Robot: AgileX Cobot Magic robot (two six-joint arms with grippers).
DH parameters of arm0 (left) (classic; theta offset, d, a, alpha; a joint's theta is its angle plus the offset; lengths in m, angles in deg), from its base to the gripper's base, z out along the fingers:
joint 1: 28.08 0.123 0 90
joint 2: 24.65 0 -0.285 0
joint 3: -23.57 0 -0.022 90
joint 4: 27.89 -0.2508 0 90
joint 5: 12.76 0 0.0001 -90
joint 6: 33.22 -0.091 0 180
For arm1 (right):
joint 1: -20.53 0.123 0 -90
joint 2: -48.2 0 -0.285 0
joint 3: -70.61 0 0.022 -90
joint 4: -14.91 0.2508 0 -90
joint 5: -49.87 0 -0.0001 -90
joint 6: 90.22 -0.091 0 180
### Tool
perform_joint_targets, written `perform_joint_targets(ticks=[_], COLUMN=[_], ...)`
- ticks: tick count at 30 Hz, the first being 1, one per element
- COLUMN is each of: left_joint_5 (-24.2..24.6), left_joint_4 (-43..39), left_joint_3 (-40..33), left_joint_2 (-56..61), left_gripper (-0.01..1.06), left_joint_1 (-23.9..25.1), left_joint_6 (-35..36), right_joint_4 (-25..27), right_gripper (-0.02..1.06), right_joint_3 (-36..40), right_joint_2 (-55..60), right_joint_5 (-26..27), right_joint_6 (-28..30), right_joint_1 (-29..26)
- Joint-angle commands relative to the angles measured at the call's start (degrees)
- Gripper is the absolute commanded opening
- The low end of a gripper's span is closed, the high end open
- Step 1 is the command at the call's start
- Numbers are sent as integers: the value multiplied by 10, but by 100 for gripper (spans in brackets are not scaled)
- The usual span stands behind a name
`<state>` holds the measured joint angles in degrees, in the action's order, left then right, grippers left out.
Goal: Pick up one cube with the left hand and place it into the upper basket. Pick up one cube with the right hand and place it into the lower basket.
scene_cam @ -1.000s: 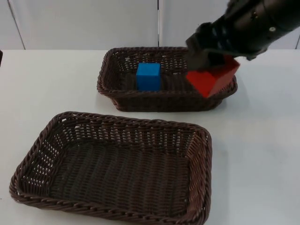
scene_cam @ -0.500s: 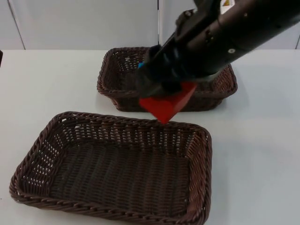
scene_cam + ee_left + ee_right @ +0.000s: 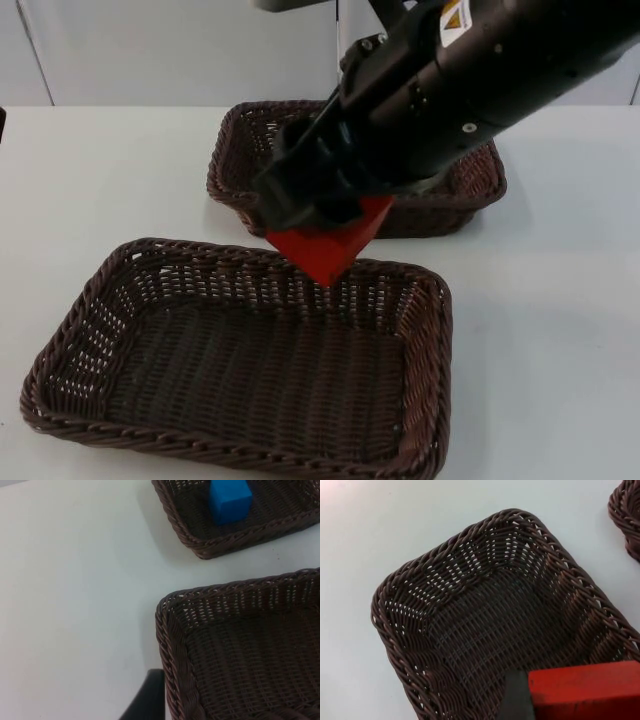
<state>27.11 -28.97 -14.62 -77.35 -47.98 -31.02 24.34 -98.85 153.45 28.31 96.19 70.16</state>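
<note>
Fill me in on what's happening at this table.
The right gripper holds a red cube above the far rim of the lower brown wicker basket, not yet released. A blue cube already lies in the upper brown wicker basket. The left gripper waits beside the lower basket.

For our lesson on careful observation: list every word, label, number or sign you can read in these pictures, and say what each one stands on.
No legible words or numbers.
Yellow warning triangle sign, on a white label on the right arm: its symbol and any print beside it are too small to read.
The red cube in the right gripper, blue cube, upper basket and lower basket carry no text.
</note>
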Motion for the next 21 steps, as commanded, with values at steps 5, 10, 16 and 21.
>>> perform_joint_targets(ticks=[5, 10, 16, 21], left_joint_5=[-3, -3, -3, -3], left_joint_4=[6, 6, 6, 6], left_joint_3=[-1, -1, -1, -1], left_joint_2=[3, 3, 3, 3], left_gripper=[90, 90, 90, 90], left_joint_1=[0, 0, 0, 0], left_joint_6=[3, 3, 3, 3], right_joint_4=[-2, -2, -1, -1], right_gripper=[0, 0, 0, 0], right_joint_3=[-1, -1, -1, -1], right_joint_2=[-7, -7, 17, 56], right_joint_5=[2, 2, 14, 53], right_joint_6=[5, 5, 5, 4], right_joint_1=[4, 4, 4, 4])
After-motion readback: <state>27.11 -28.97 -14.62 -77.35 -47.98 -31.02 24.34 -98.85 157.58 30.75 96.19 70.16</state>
